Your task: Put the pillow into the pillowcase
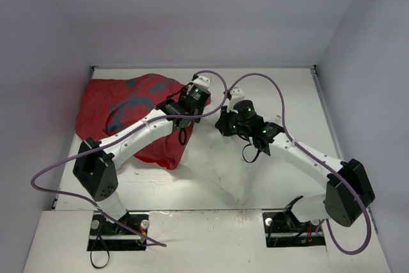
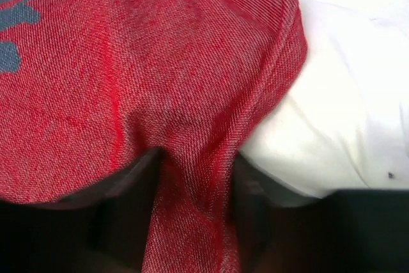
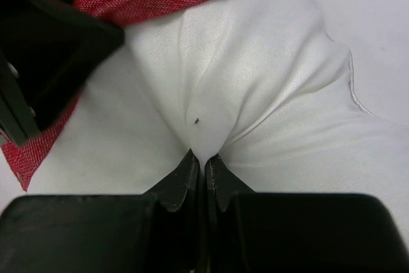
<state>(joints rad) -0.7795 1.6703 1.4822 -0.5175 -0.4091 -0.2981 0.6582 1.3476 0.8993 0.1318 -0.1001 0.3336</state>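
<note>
Pinching the hem of the pillowcase (image 2: 160, 62) with the left gripper (image 2: 192, 183), closed on a fold of red cloth. Clenching a tuck of the pillow (image 3: 255, 94) with the right gripper (image 3: 204, 161), jaws tight together on the white fabric. Lying mostly outside the cover on the table (image 1: 300, 94), with only one end under the red edge. Possibly losing the thin hem from the left pinch during a push, or dragging the whole cover along instead of entering, because of the slack opening.
</note>
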